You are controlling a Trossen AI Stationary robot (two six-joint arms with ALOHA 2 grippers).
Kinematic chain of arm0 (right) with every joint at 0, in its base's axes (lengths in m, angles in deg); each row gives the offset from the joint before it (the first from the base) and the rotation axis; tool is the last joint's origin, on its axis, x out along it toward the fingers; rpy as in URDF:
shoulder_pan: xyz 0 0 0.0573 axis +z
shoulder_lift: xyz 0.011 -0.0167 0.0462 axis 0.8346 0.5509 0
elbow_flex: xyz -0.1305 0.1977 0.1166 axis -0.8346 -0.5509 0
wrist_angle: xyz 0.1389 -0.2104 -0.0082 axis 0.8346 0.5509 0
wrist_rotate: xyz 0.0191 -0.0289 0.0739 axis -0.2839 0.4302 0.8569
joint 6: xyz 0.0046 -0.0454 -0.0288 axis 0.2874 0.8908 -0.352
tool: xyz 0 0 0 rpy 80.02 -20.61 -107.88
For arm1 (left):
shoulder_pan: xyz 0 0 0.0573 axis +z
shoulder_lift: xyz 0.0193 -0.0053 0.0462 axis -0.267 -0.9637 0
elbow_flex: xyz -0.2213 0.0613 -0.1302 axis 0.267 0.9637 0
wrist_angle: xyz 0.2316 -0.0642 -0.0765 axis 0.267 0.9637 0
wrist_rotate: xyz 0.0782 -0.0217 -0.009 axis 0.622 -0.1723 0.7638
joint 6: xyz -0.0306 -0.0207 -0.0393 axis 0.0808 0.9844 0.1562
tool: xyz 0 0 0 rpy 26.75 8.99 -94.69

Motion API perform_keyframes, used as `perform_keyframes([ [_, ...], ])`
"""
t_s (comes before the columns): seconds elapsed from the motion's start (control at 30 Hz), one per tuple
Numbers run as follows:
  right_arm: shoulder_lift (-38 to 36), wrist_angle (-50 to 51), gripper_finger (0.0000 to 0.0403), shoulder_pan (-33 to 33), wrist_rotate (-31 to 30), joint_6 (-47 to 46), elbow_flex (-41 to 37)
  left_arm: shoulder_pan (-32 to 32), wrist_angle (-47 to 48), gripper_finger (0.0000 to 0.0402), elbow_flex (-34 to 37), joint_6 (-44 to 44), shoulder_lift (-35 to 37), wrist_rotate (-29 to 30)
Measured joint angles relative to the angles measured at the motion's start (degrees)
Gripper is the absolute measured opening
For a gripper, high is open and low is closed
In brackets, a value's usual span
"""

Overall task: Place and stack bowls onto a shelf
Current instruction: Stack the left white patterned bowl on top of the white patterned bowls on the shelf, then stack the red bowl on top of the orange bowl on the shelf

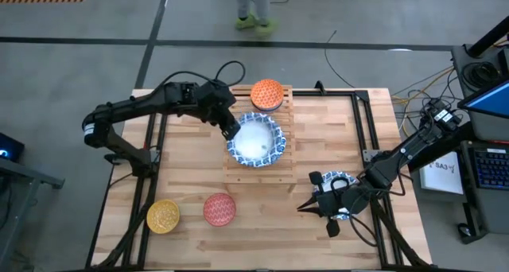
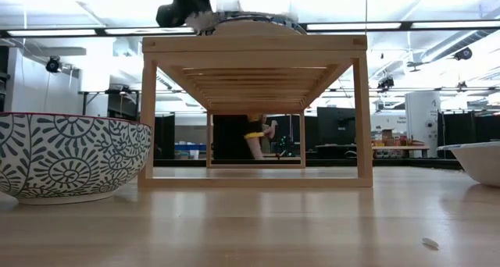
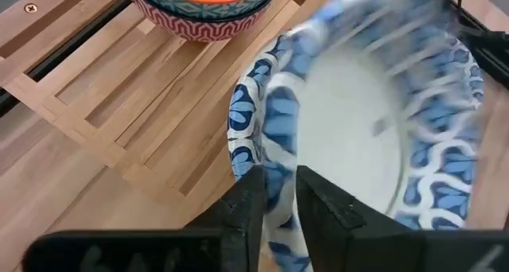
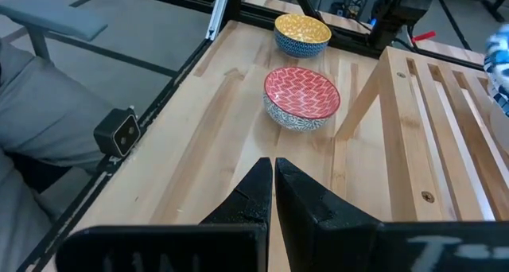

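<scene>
The wooden slatted shelf [image 1: 238, 167] stands mid-table. An orange bowl [image 1: 267, 94] sits on its far end. My left gripper [image 1: 231, 130] is shut on a wide blue-patterned bowl [image 1: 258, 140] over the middle of the shelf. In the left wrist view this bowl [image 3: 358, 121] lies tilted over the rim of a second wide bowl [image 3: 241, 117] beneath it. My right gripper [image 1: 316, 201] is shut and empty, high over the table's near right, beside another wide bowl [image 1: 339, 180]. The yellow bowl [image 1: 163, 215] and the red bowl [image 1: 219, 209] stand on the table at the near left. My left gripper pinches the wide bowl's rim [image 3: 278, 194] on the side toward the table's left edge, one finger [image 3: 322, 212] inside the bowl and one [image 3: 245, 208] outside. The fingers come slanting down from the left. The bowl sits tilted over the bowl beneath it.
The red bowl [image 4: 302, 97] and the yellow bowl [image 4: 302, 33] lie ahead of my right gripper [image 4: 273, 172], with a shelf leg [image 4: 362, 105] beside them. In the low view the red bowl [image 2: 70, 154] stands at the left. A person's feet [image 1: 254, 19] show beyond the table.
</scene>
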Motion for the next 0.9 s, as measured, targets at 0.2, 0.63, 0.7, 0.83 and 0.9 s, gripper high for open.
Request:
perform_keyframes([
  [0.2,0.00,0.02,0.0009,-0.02,-0.02,0.00,0.00,-0.04,-0.02,0.0093,0.00,0.00,0.00,0.00],
  [0.63,0.00,-0.01,0.0009,-0.02,-0.02,0.84,0.00,-5.35,-1.07,0.0136,0.00,-7.82,0.02,0.85],
  [0.7,0.00,-0.02,0.0009,-0.02,-0.02,0.90,0.00,-7.88,-1.14,0.0136,0.10,-8.67,0.02,3.28],
  [0.83,0.00,-0.08,0.0009,-0.02,-0.08,0.90,0.00,-13.74,-1.01,0.0136,0.71,-10.96,0.02,10.85],
  [0.9,0.00,-0.22,0.0009,-0.02,-0.34,0.90,0.00,-16.43,-0.97,0.0136,0.84,-11.77,0.02,13.33],
])
